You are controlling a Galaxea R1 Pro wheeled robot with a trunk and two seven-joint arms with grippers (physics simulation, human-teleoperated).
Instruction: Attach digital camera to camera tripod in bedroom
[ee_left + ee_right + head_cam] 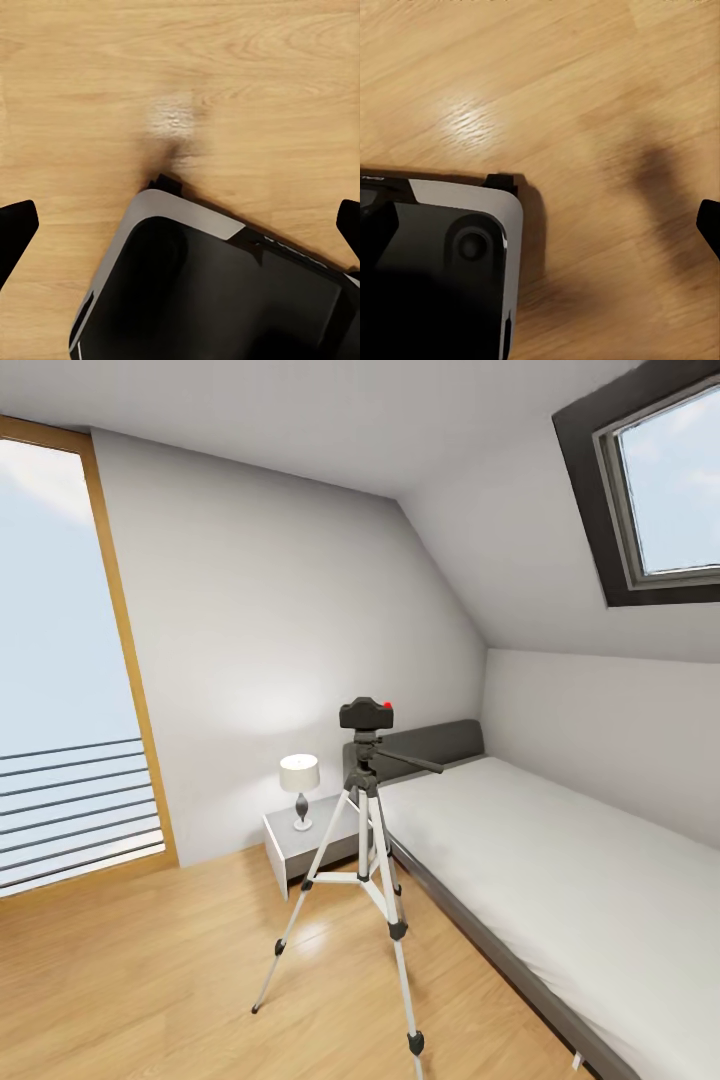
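In the head view the digital camera [366, 713], black with a red button on top, sits on the black head of the camera tripod [373, 860]. The tripod stands upright on the wood floor beside the bed, its pan handle pointing right. My left gripper [180, 225] hangs over the floor, open, its black fingertips [16, 223] far apart with nothing between them. My right gripper [542, 229] is likewise open above the floor, with one fingertip [709, 223] at the picture's edge.
A grey-framed white bed [560, 880] runs along the right wall. A grey nightstand [300, 845] with a lamp [300, 785] stands behind the tripod. The tall wood-framed window [60, 660] is at the left. My own base [150, 206] shows below both grippers.
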